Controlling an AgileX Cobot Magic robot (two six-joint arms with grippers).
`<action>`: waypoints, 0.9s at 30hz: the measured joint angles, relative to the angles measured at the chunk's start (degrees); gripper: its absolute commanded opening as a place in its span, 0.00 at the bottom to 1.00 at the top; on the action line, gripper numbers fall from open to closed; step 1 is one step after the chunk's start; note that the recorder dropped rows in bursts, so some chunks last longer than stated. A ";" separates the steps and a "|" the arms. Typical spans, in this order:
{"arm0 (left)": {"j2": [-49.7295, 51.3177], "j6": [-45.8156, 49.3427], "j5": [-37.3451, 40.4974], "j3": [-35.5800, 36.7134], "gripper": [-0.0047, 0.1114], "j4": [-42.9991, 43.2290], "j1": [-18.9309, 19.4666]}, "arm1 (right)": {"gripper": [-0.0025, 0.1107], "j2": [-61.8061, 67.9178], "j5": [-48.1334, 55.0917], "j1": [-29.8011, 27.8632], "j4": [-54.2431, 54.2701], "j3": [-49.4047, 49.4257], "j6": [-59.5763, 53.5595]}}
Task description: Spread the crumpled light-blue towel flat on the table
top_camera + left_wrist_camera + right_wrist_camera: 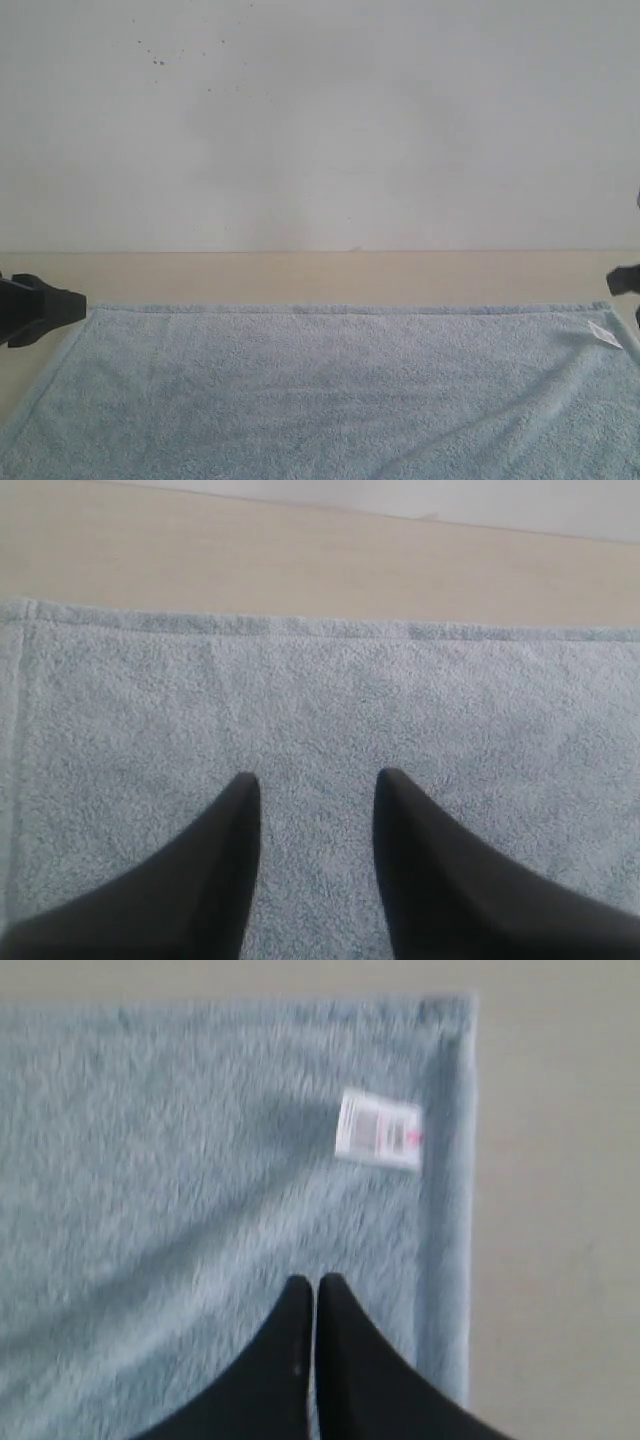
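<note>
I see the towel (320, 390) flat on the table (320, 275), long axis running left-right, far hem (350, 309) parallel to the wall (320, 120). On my left gripper (317, 776) the 2 fingers stand spread above it, pinching nothing; on my right gripper (316, 1280) they are pressed together near the white tag (378, 1130).

You see a towel (330, 390) of fluffy, matt terry cloth with a flatter stitched hem. Its tag (378, 1130) looks like smooth printed fabric. The surface (320, 278) is smooth and matt. Your left hand (317, 776) and right hand (314, 1279) look like matt black plastic.
</note>
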 measured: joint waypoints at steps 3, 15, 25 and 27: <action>0.00 0.00 -0.50 0.86 0.36 0.00 0.00 | 0.03 -4.64 -3.05 0.00 0.13 11.57 0.00; -0.09 0.00 -0.59 2.32 0.36 0.00 0.00 | 0.03 -13.95 -15.75 0.00 -0.37 33.53 2.22; 6.20 0.74 -3.08 3.10 0.36 0.00 0.00 | 0.03 -14.05 -15.77 0.00 -14.46 33.54 15.81; 8.97 1.00 -3.17 3.10 0.36 0.00 -0.12 | 0.03 -14.05 -15.26 0.00 -15.15 33.54 16.51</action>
